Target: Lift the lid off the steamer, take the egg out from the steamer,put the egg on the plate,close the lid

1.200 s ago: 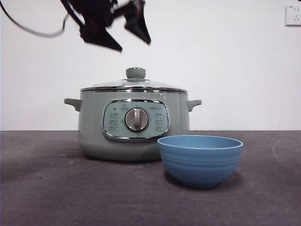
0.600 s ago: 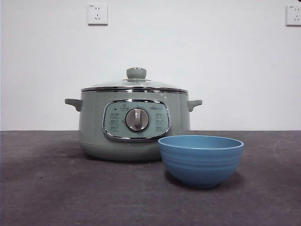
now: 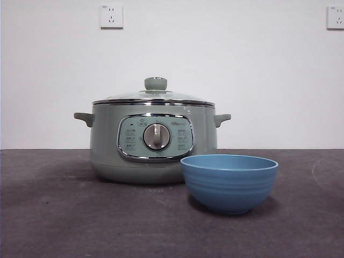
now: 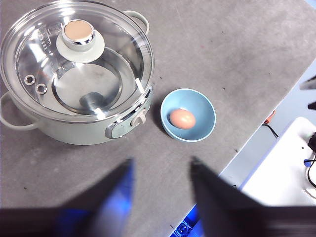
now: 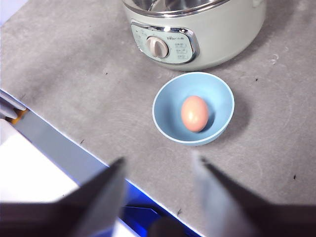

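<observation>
Brown egg [image 5: 194,113] sits in the blue plate [image 5: 167,116], just in front of the sage-green steamer [image 3: 107,156]; glass lid [image 3: 129,96] w/ green knob is on. Panel print too small to read. Left gripper [image 4: 160,170] & right gripper [image 5: 158,170] hang high above the table, jaws spread, holding nothing.

The left gripper [image 4: 160,197] shows two black, wedge-shaped jaws, blurred, along the lower edge of its frame (a blue glow tints the inner face of one). The right gripper [image 5: 158,197] has the same dark, tapering jaws, matte and unmarked, at its frame's lower edge.
</observation>
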Robot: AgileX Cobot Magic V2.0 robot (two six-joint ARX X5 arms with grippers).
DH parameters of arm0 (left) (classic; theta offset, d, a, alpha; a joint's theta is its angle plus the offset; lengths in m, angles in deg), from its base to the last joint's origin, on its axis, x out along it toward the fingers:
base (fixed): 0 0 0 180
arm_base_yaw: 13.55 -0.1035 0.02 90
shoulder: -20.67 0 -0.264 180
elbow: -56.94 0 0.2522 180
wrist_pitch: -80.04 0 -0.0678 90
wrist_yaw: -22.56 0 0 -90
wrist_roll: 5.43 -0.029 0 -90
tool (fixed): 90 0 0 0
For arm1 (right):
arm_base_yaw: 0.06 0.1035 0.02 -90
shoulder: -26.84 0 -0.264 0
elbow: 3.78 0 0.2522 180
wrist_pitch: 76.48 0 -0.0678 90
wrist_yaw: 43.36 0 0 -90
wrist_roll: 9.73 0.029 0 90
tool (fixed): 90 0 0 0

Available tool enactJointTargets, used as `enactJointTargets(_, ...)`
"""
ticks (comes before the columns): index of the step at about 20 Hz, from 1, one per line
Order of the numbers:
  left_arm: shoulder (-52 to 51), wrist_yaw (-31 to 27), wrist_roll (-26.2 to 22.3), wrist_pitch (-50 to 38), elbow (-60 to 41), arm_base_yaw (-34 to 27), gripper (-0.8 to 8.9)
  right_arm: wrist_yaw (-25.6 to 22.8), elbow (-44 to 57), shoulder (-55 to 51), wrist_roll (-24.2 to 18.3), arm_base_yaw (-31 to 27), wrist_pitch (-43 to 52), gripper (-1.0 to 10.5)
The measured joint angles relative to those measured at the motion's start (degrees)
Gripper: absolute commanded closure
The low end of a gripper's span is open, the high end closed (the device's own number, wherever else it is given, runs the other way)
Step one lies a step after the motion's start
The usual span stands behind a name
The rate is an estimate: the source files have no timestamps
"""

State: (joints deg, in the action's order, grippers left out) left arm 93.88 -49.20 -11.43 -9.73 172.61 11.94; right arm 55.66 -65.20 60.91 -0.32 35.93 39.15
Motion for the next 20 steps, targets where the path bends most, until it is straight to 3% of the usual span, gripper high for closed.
enactJointTargets(15,0.0,0.0,0.0,0.0,0.0,0.0,8.2,-0.1,0.0,0.0,-0.1,0.0,0.0,9.5)
enactJointTargets(20,0.0,-7.5,-0.5,-0.1,0.0,-0.3,8.17,-0.1,0.0,0.0,-0.1,0.0,0.0,9.5)
